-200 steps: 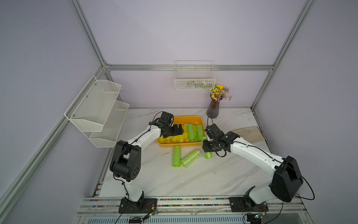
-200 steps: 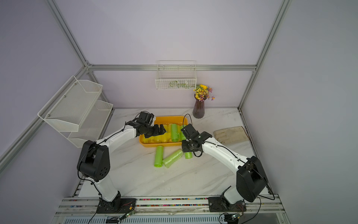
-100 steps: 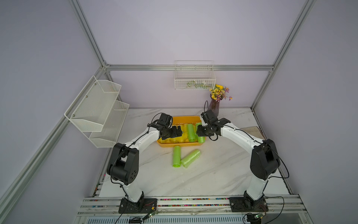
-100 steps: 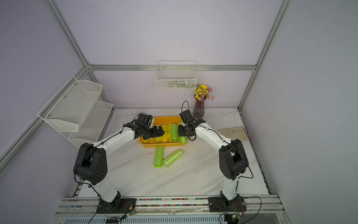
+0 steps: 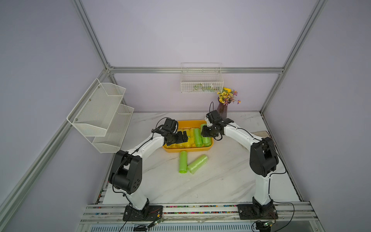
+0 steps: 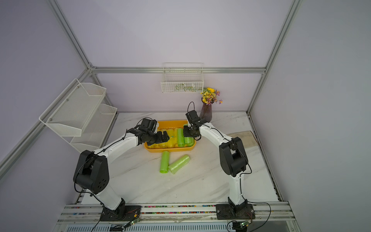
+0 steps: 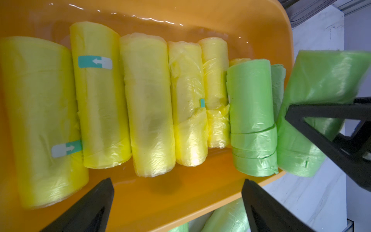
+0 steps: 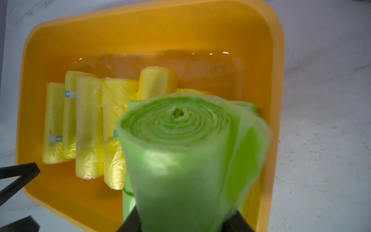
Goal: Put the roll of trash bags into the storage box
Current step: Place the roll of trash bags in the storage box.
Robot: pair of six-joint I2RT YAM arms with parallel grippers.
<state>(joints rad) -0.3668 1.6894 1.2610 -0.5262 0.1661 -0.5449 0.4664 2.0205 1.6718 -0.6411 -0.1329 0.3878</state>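
The storage box (image 5: 187, 150) (image 6: 169, 150) is an orange tub at the table's back middle. Several yellow rolls (image 7: 148, 100) and two green rolls (image 7: 251, 116) lie side by side in it. My right gripper (image 5: 206, 133) (image 8: 183, 223) is shut on a green roll of trash bags (image 8: 186, 150) (image 7: 321, 80), held tilted just above the box's right end. My left gripper (image 5: 181, 138) (image 7: 177, 179) hangs open and empty over the box's left half. Two more green rolls (image 5: 183, 161) (image 5: 197, 163) lie on the table in front of the box.
A purple vase of flowers (image 5: 222, 109) stands just behind my right gripper. A white wire basket (image 5: 201, 83) hangs on the back wall and a white mesh shelf (image 5: 100, 112) on the left wall. A beige mat (image 6: 243, 136) lies at the right.
My right gripper has carried the green roll back from just in front of the box to over the box's right end. My left gripper has barely moved.
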